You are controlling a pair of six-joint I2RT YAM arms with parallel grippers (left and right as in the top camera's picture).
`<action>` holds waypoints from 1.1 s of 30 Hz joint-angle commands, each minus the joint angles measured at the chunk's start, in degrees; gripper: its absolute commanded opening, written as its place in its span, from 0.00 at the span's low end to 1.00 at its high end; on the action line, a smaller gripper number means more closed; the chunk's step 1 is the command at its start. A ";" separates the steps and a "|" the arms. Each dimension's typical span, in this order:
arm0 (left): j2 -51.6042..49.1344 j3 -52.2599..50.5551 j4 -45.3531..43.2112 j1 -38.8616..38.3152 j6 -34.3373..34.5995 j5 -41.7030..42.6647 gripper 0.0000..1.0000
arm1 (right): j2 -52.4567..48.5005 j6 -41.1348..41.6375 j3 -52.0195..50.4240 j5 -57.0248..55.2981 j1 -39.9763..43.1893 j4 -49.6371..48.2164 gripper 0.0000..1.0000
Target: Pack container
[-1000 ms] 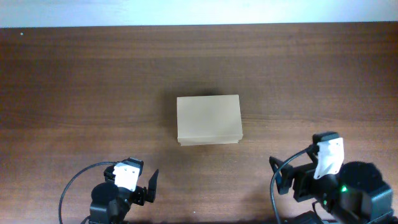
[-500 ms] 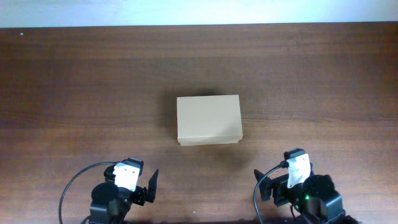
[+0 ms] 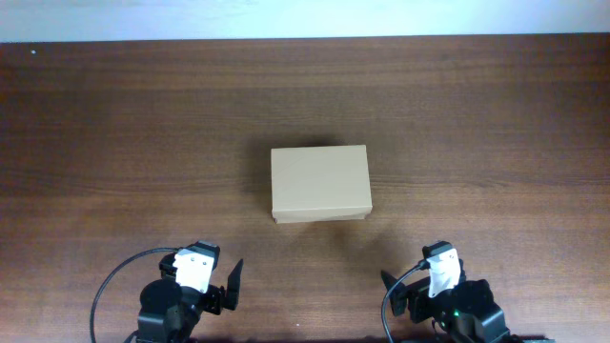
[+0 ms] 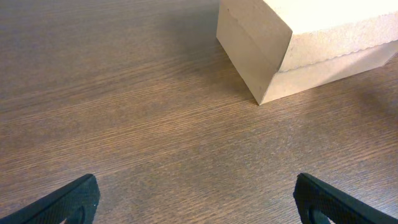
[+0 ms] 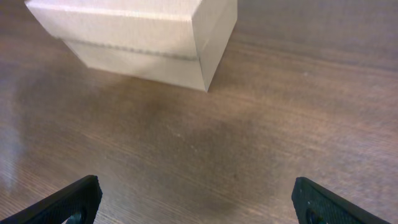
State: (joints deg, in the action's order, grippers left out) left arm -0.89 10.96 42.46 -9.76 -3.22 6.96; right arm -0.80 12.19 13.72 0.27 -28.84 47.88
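- Box [image 3: 319,184]: closed, lid down flat, resting on the wooden table [image 3: 114,124] ahead of both sets of fingers, roughly midway between them.
- Left gripper [image 4: 196,199]: fingers spread wide, holding nothing; box corner ahead and off to the right of the fingertips, well apart.
- Right gripper [image 5: 196,199]: fingers likewise spread wide and empty; box corner ahead and to the left of the fingertips, clear tabletop between.
- No items for packing visible anywhere, nothing else on the tabletop; contents of the box impossible to tell with the lid shut.
- Judged state: either packing already finished with both arms parked near the table edge, or not yet started; frames alone cannot settle which.
- If lid opening comes next: approach low from the front, where the lid's overhanging lip shows as a seam above the base.
- Slide one fingertip under that lip rather than pinching the whole box; too wide a body for a side grasp looks likely.
- Brace the base with the other gripper, pressing on a side wall, to stop the light cardboard from sliding or tipping.
- Lift slowly along the hinge arc; avoid crushing the thin flap.
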 commanded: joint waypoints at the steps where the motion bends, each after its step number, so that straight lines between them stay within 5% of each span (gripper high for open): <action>1: 0.59 -0.42 -0.04 0.31 0.61 -0.61 1.00 | 0.66 0.72 -2.03 1.03 -0.57 -1.05 0.99; 33: 0.59 -0.42 -0.04 0.31 0.61 -0.61 1.00 | 0.66 0.70 -3.06 0.98 -0.55 -1.44 0.99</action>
State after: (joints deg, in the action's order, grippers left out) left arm -0.89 10.96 42.46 -9.76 -3.22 6.96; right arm -0.80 12.29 11.33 0.93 -28.86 46.65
